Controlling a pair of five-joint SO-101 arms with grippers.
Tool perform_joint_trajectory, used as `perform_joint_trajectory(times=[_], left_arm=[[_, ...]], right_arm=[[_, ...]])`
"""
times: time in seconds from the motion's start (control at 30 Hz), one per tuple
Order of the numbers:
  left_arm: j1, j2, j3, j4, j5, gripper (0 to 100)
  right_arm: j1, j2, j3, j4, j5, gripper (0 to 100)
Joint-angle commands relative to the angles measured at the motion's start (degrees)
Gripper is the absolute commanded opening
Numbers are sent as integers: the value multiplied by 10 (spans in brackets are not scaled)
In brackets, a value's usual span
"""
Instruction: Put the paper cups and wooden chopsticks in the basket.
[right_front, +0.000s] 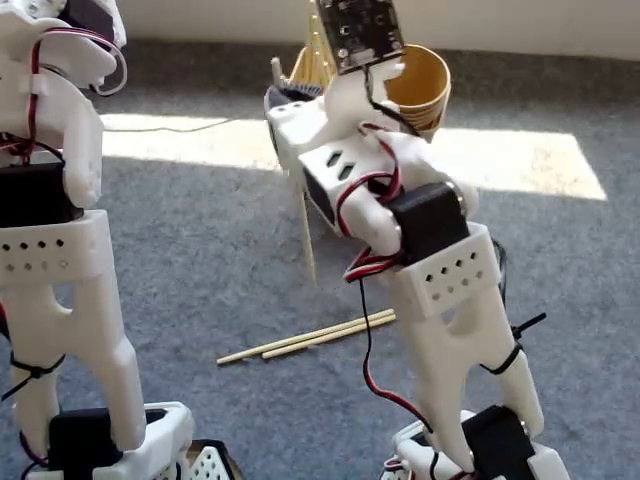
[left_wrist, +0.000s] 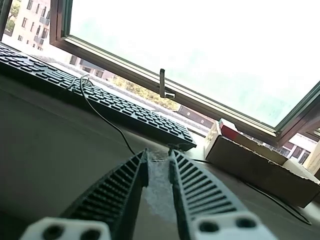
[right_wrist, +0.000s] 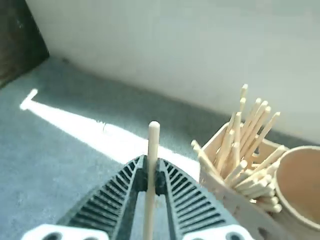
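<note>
We find the left gripper barely parted, holding nothing. Two loose chopsticks lie on the carpet between the arms. The right gripper is clamped on a single chopstick, near the basket, which holds bundled sticks. A paper cup sits beside them.

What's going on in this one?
The right gripper is shut on a single wooden chopstick, held upright near the basket. The basket has a bundle of chopsticks in it, and a paper cup sits beside them. Two more chopsticks lie on the grey carpet between the arms. The left gripper is raised, holding nothing.
</note>
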Motion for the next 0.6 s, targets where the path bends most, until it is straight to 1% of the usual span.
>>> perform_joint_trajectory(times=[0.0, 0.23, 0.4, 0.57], left_arm=[[0, -26, -23, 0, 5, 88], [1, -26, -23, 0, 5, 88], [1, -26, -23, 0, 5, 88], [2, -25, -23, 0, 5, 88]], right_arm=[[47, -29, -21, -115, -5, 5], [93, -31, -21, -299, -6, 5], [145, -15, 0, -356, -6, 6], [174, -7, 43, -471, -7, 6]])
